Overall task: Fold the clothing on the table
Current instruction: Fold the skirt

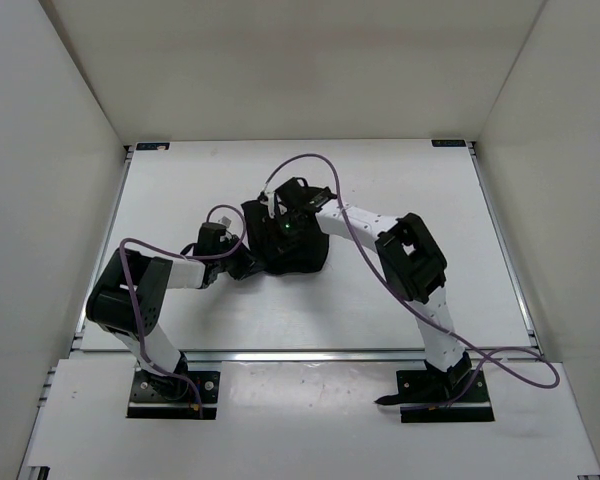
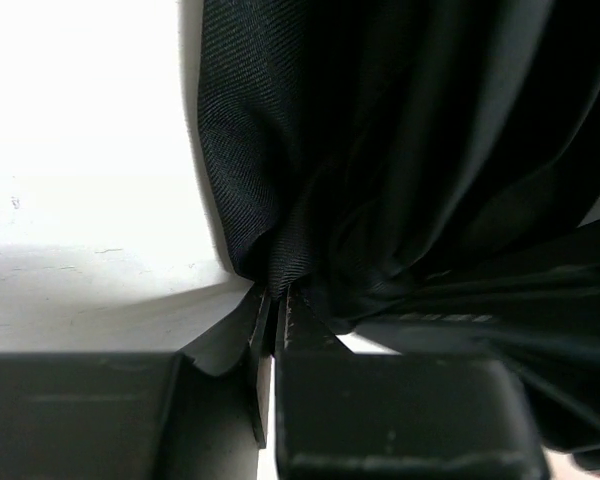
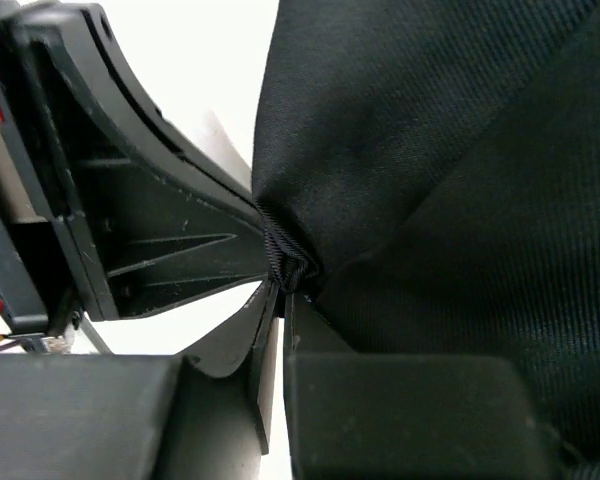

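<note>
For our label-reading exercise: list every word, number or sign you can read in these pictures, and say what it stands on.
No text can be read in any view.
Blue corner marks on the table: too small to read.
Pale marks beside the clothing: blurred, unreadable.

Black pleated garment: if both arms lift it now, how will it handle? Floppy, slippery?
Likely floppy: the garment bunches into soft folds where the left gripper pinches its edge, so it should sag between the grips. Probably light, since the cloth pinched in the right gripper looks thin. The fine weave looks matte, so slipping seems unlikely.
</note>
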